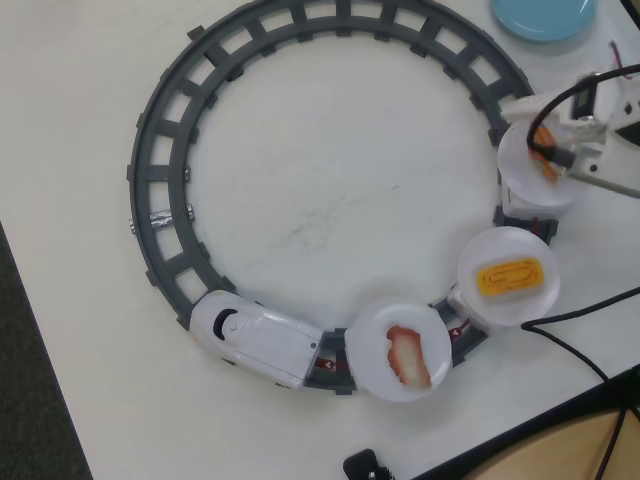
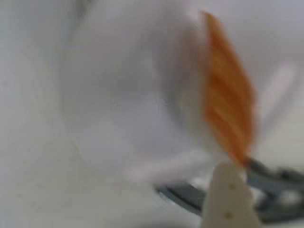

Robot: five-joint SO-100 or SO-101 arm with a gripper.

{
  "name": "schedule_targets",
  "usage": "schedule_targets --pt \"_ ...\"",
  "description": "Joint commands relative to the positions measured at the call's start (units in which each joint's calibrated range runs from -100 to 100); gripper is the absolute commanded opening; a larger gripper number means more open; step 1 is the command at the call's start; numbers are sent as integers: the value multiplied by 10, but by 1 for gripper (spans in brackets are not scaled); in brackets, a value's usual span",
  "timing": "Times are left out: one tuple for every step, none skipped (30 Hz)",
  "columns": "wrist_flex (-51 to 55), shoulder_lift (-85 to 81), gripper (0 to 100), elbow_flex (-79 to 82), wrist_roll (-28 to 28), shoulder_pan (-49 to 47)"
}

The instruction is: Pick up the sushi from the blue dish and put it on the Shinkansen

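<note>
The sushi (image 1: 543,143), orange-striped, sits between the fingers of my gripper (image 1: 549,153) at the right edge of the overhead view, on the last white plate (image 1: 525,180) of the train. In the blurred wrist view the sushi (image 2: 228,107) stands on edge against that plate (image 2: 128,95), its lower tip touching my white fingertip (image 2: 229,194). The gripper looks open. The Shinkansen (image 1: 255,338) stands on the track at the lower left of the ring. The blue dish (image 1: 545,14) lies empty at the top right.
The grey ring track (image 1: 160,160) fills the table's middle. One train plate holds a red-and-white piece (image 1: 407,355), another (image 1: 510,300) a yellow ridged piece (image 1: 510,275). Black cables (image 1: 570,320) run at the right. The table edge is at the bottom right and left.
</note>
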Motion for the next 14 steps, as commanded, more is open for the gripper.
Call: schedule_targets --pt "17 -114 35 -64 -4 -5" --pt "18 -138 35 -68 -11 -12" --pt "18 -161 35 -68 -17 -15" --pt "22 -183 34 -63 -22 -19" --pt "30 -204 34 -59 -22 -21" --pt "41 -219 34 -58 -22 -21" --pt "54 -233 34 -58 -22 -22" --pt "63 -244 34 -57 -20 -22" --pt "75 -253 34 -56 -18 -23" --pt "88 -257 34 -56 -17 -22" --pt "100 -259 34 -56 -17 -22" --pt "111 -260 34 -56 -17 -22" --pt "121 -260 34 -56 -17 -22" --pt "126 -260 34 -56 -17 -23"
